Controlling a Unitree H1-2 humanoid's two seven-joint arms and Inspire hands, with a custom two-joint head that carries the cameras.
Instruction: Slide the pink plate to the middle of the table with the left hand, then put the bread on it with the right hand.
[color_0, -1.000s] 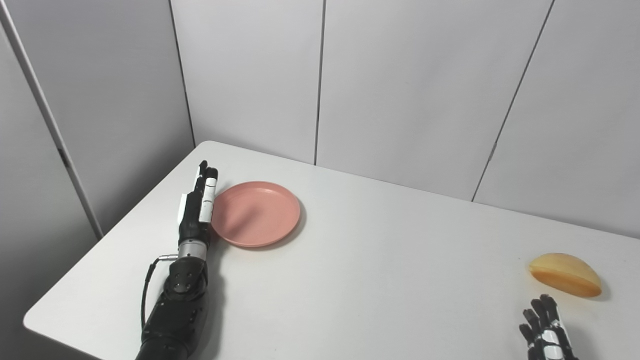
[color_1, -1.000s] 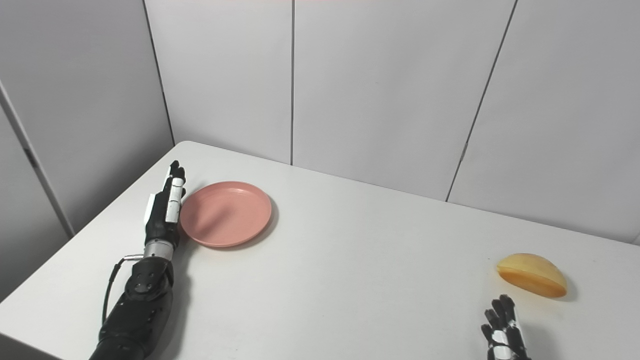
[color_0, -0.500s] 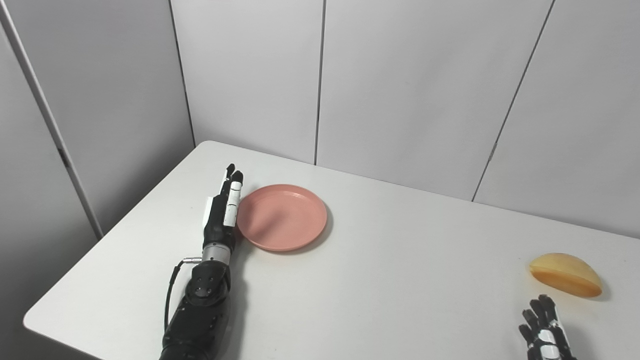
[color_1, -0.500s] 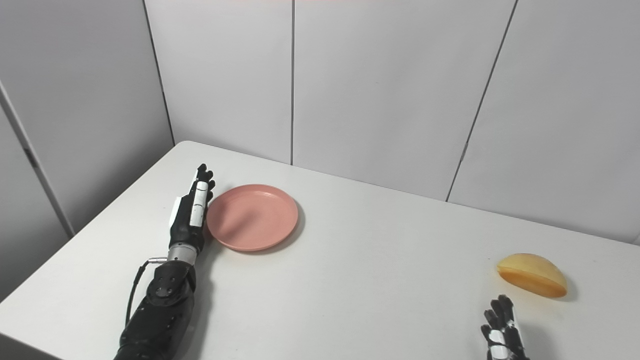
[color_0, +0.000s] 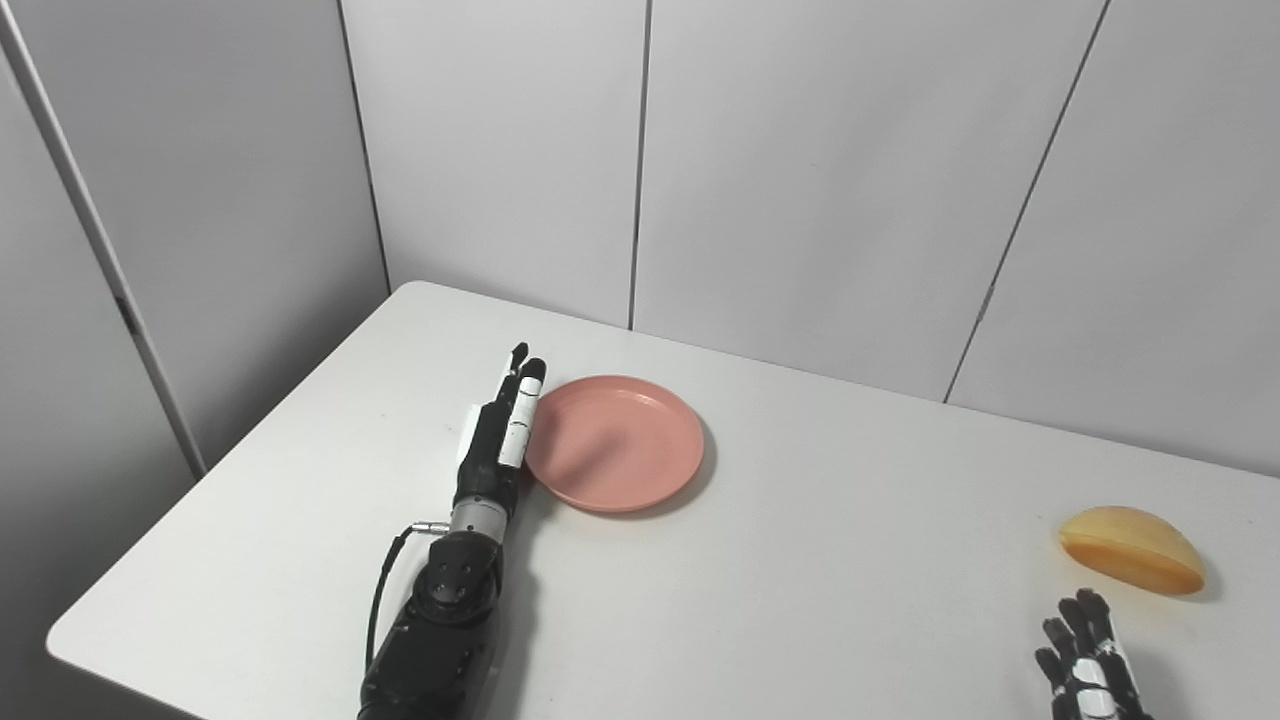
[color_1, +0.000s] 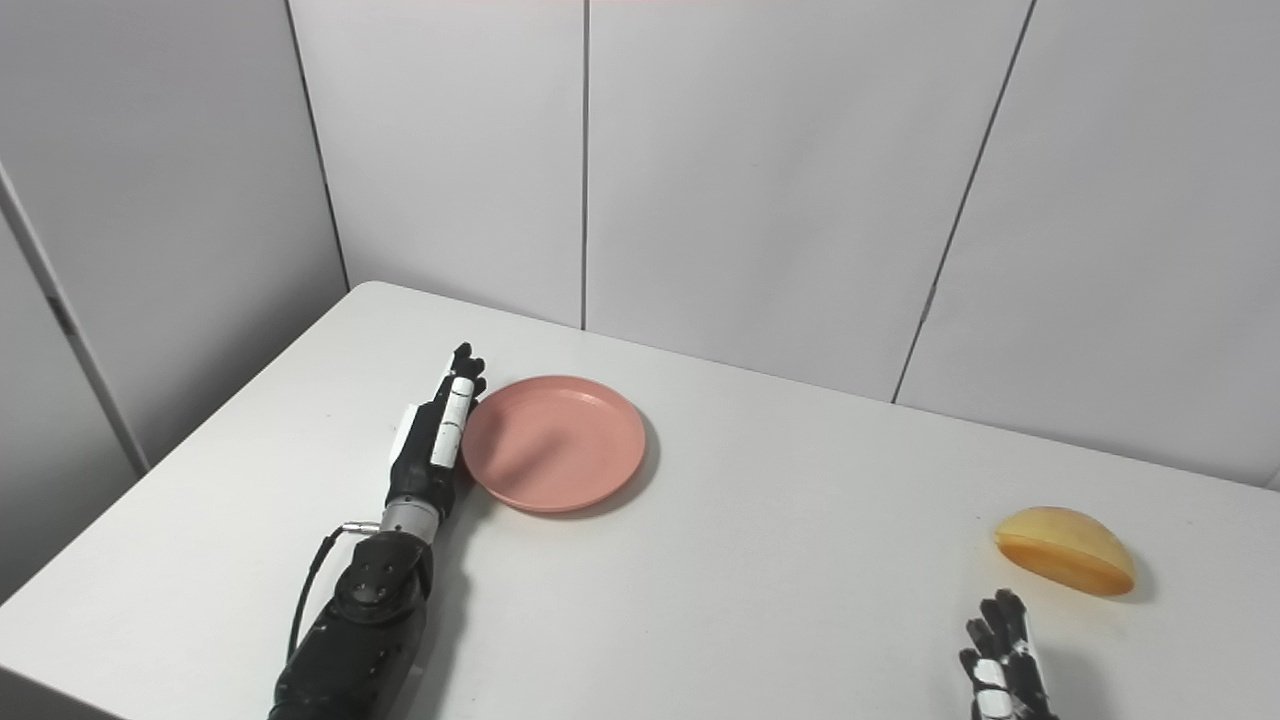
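The pink plate (color_0: 618, 443) lies flat on the white table (color_0: 800, 560), left of its middle. My left hand (color_0: 498, 440) stands on edge with straight fingers, pressed flat against the plate's left rim and holding nothing. The bread (color_0: 1130, 549), a golden half-round loaf, rests near the table's right side. My right hand (color_0: 1085, 672) sits low at the bottom right, just in front of the bread and apart from it, with fingers spread and empty; its lower part is cut off by the frame.
Grey wall panels (color_0: 820, 180) close off the table's far edge and left corner. The table's left edge (color_0: 220, 470) runs diagonally beside my left arm. Bare tabletop lies between the plate and the bread.
My left hand has pushed the pink plate to the right across the table, staying against its left rim. The right hand and the bread have not moved.
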